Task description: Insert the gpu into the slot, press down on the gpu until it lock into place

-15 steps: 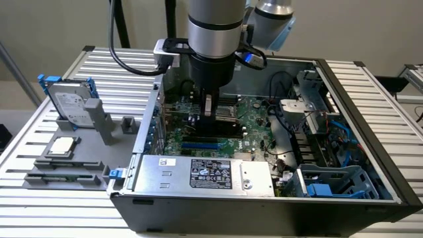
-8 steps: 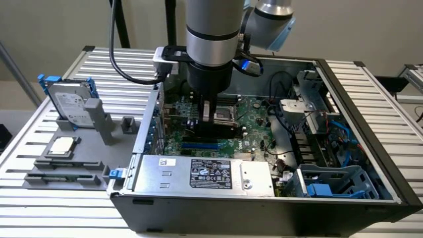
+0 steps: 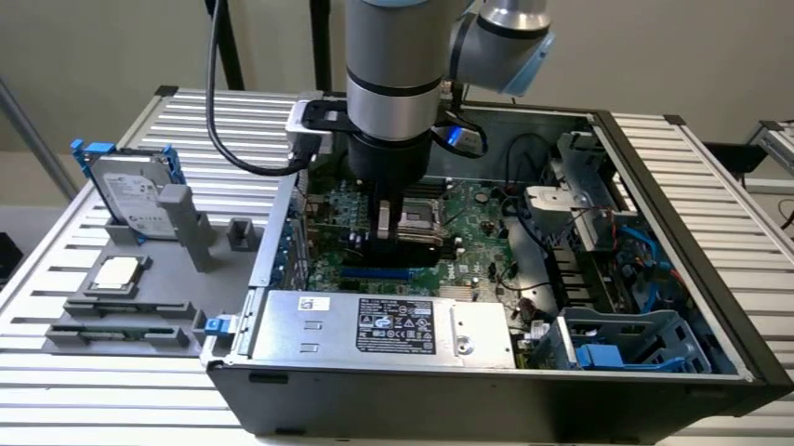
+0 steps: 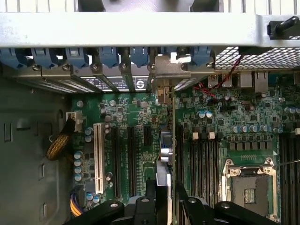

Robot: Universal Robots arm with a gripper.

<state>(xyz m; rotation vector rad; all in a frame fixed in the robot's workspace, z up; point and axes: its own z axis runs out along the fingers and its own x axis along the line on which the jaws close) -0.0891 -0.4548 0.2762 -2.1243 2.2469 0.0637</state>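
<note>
Gripping the gpu [image 4: 167,150] by its upper edge, my end effector [image 4: 164,199] is closed on it so the card stands upright over the blue slot [image 3: 372,274], bracket [image 4: 168,70] facing the rear of the case [image 3: 496,409].

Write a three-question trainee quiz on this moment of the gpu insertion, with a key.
1. True or false: the gripper holds the gpu edge-on over the motherboard.
2. Which part stands outside the computer case, on the exterior view's left? A) hard drive B) power supply C) CPU socket
3. Fill in: in the exterior view, the long slot just below the gripper is coloured ____.

Key: 1 true; 2 A; 3 blue.
</note>
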